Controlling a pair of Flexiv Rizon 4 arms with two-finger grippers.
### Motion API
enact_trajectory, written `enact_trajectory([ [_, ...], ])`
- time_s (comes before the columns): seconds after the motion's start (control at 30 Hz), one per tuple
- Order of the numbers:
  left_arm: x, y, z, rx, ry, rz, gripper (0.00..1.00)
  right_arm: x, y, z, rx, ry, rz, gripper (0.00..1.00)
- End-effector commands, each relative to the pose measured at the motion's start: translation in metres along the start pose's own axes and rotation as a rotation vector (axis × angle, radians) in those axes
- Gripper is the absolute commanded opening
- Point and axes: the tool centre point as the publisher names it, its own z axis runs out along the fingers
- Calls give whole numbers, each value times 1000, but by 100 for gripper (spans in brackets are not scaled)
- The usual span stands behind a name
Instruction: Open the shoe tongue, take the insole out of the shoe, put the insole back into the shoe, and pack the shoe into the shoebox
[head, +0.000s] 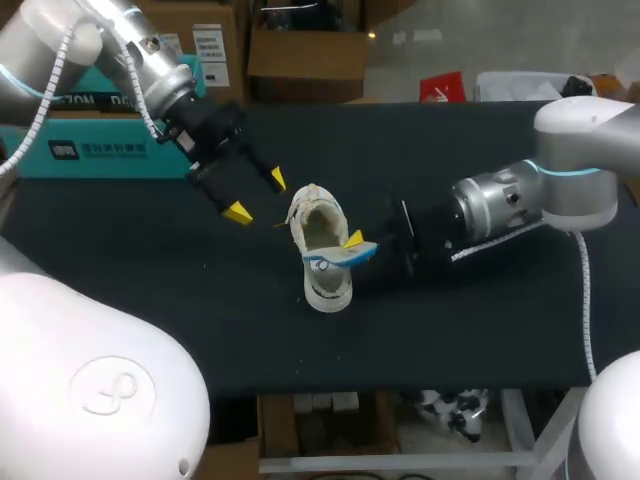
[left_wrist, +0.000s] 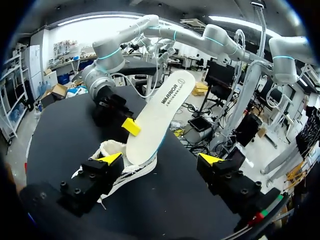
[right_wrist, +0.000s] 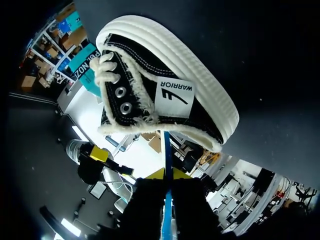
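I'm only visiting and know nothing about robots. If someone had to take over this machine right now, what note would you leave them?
Left claw: open, empty, hovering beside the shoe.
Right claw: shut on the insole, which tilts upward with its lower end in the shoe's mouth.
Teal shoebox: at the table's far left, apart from the shoe.
Done: the shoe's mouth looks opened.
Unclear: whether the insole is coming out or going back in.
Left: seat the insole fully, then pack the shoe into the shoebox.
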Motion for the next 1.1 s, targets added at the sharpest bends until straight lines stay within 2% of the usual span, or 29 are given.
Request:
enact_trajectory([
  [0.03, -5, -5, -6, -58, 345, 59, 100, -1, 7, 1, 39, 2, -4, 0],
  [0.57, -11, 0, -8, -39, 335, 196, 100, -2, 2, 3, 66, -1, 40, 0],
  [0.87, -12, -5, -5, -31, 321, 242, 100, -6, -2, 1, 72, 6, 47, 0],
  [1.0, -10, -7, -5, -17, 281, 250, 100, -6, -4, 1, 61, 15, 44, 0],
  [1.07, -5, -8, -2, 9, 227, 255, 100, -6, -4, 2, 52, 21, 45, 0],
  [1.1, -1, -10, 1, 27, 164, 254, 100, -7, -4, 2, 44, 29, 47, 0],
])
